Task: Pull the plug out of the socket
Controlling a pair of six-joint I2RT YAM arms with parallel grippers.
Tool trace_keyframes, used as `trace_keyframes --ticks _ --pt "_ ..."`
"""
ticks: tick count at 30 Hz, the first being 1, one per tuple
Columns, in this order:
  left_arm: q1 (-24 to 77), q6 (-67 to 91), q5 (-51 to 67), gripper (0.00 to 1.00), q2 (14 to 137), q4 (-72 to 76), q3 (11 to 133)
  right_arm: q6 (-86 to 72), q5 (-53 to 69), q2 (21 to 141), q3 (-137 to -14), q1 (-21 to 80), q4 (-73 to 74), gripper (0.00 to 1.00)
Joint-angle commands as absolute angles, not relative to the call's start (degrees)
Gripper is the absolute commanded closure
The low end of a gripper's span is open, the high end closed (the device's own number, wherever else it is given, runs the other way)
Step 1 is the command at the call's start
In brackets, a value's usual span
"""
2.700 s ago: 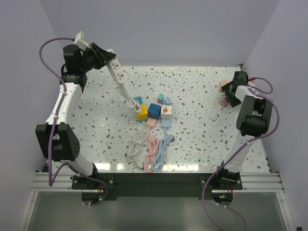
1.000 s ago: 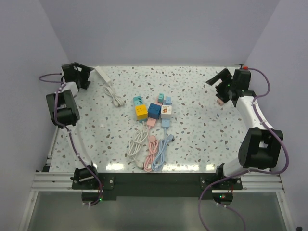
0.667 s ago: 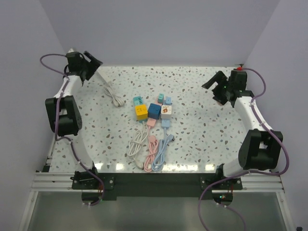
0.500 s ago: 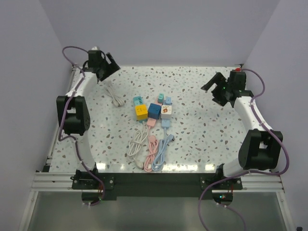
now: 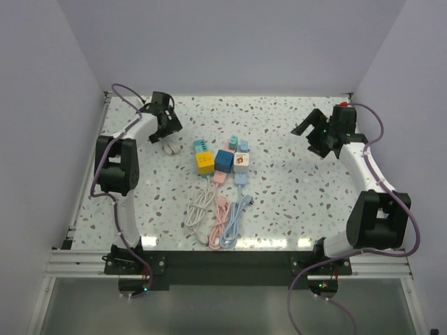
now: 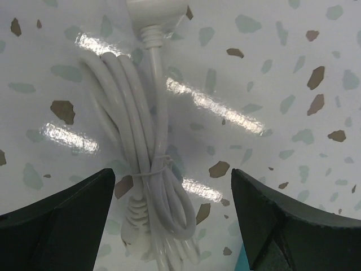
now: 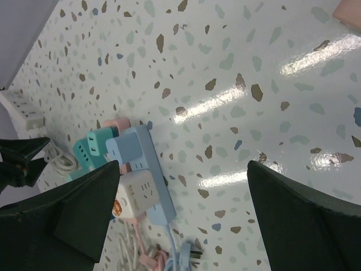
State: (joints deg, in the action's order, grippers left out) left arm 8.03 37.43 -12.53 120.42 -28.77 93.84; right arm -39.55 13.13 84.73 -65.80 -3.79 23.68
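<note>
The left claw (image 6: 172, 174) is opened wide and nothing is held in it; it is placed just over the coiled white cable (image 6: 148, 189), which lies on the table (image 6: 282, 68) near the far left corner; the right claw (image 7: 183, 165) is also spread wide and empty, above the right side of the table; the white cube plug (image 7: 132, 195) is seated on the light blue socket (image 7: 138, 148) in the middle of the table, well apart from both claws.

White terrazzo-speckled table (image 5: 300, 202), glossy, with light glare; plain lavender walls (image 5: 237, 45) on three sides; aluminium rail frame (image 5: 230, 262) along near edge.
</note>
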Motion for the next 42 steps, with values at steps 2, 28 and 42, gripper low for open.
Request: trace_keyframes --ticks 2,28,42 --pt "8.4 40.9 -16.3 0.11 119.1 -30.8 92.7 -38.4 15.5 82.7 -64.8 -3.6 24.1 0.02" --pt "-10.0 23.2 -16.5 1.00 119.4 -35.9 101.9 -37.5 19.9 83.4 -64.1 -3.5 22.8 0.04" --pt "-8.6 24.0 -6.3 0.00 101.5 -26.8 85.6 -25.8 14.7 90.2 -75.6 8.3 37.5 0.01"
